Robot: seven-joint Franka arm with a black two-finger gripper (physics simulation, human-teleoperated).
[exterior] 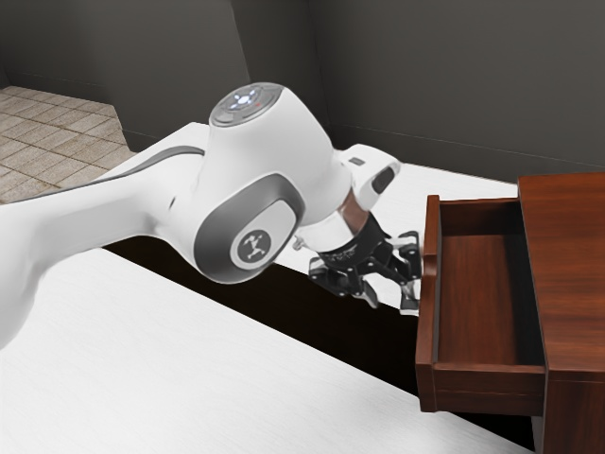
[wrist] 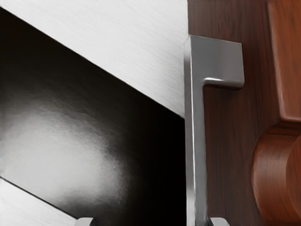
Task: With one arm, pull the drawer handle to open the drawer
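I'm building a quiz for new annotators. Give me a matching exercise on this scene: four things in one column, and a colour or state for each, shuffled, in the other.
1 drawer
2 handle
3 arm
4 gripper

A silver metal
B white
C pulled out, empty
D black, at the drawer's front

Pairs: 1-C, 2-A, 3-B, 4-D

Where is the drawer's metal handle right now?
The silver handle runs along the wooden drawer front, seen close in the wrist view. The claw is at that front, on the exterior view's left of the pulled-out drawer.
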